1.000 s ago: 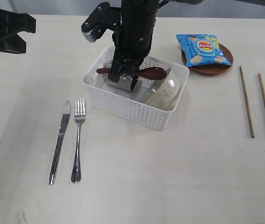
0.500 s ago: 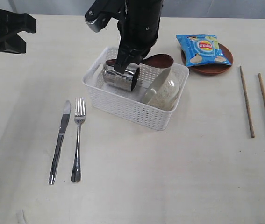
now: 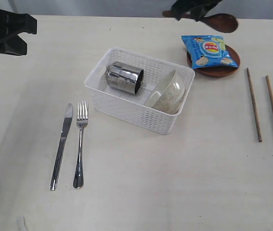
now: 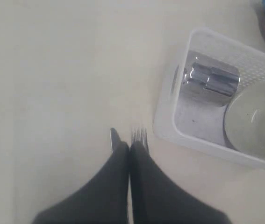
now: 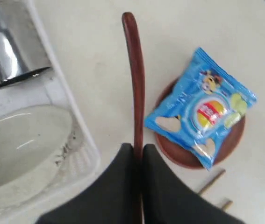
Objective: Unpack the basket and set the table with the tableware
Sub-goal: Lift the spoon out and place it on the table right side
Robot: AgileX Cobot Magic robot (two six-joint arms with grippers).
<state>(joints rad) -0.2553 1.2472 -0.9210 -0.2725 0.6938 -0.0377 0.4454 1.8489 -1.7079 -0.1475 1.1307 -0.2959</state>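
Observation:
My right gripper is shut on the handle of the dark red-brown wooden spoon, held in the air beyond the basket, near the brown plate. The white basket holds the steel cup lying on its side and the off-white bowl tilted against a wall. Knife and fork lie side by side on the table, left of the basket. Two chopsticks lie at the right. My left gripper is shut and empty, high above the knife and fork.
A blue chip bag lies on the brown plate. The left arm hangs at the far left corner. Bare cream table stretches along the front.
The right gripper has lifted the wooden spoon out of the basket and carried it up and to the right, towards the plate. The cup now shows fully. The left arm is still.

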